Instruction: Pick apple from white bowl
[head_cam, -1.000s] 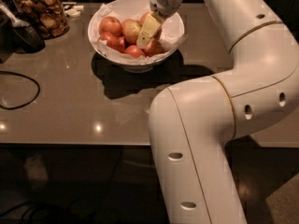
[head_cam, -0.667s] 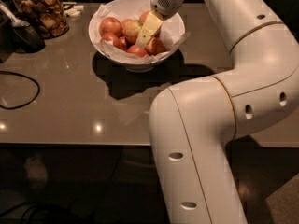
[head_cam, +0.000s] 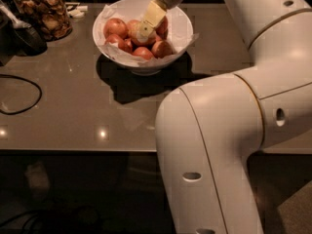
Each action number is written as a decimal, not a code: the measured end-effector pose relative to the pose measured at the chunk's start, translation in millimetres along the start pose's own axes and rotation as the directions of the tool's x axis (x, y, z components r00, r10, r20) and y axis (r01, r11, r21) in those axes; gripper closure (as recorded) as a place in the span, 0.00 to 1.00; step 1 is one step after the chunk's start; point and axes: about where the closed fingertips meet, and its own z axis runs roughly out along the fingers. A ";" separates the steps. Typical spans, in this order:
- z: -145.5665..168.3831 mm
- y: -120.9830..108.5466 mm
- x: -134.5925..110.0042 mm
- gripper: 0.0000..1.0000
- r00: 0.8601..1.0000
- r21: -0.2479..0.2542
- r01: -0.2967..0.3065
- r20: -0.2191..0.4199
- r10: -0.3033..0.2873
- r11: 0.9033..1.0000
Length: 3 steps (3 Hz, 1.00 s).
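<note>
The white bowl (head_cam: 181, 21), lined with crinkled paper, holds several reddish apples. The yellower apple (head_cam: 132, 28) lies near the middle of the heap; it is round, and no stem shows to give its direction. The gripper (head_cam: 143, 32) reaches down over it, and whether it is apart or together cannot be told. A glass jar (head_cam: 45, 14) holds brown snacks. The glossy grey worktop (head_cam: 73, 116) carries a black cable (head_cam: 22, 99). The floor below is dark.

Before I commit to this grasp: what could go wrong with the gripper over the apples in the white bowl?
1. The gripper sits above the apple in the white bowl, and the redder apples crowd close, so it may nudge or pinch a neighbour instead.
2. The crinkled paper liner lies under the fruit and could snag and lift out.
3. Pushing down might slide the bowl across the table.
</note>
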 end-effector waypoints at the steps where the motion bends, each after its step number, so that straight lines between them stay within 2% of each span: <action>1: 1.1 5.7 -5.5 0.00 1.000 -0.002 0.009 -0.010 -0.009 1.000; 3: 9.8 8.3 -21.1 0.00 0.997 0.006 0.052 -0.050 -0.051 0.999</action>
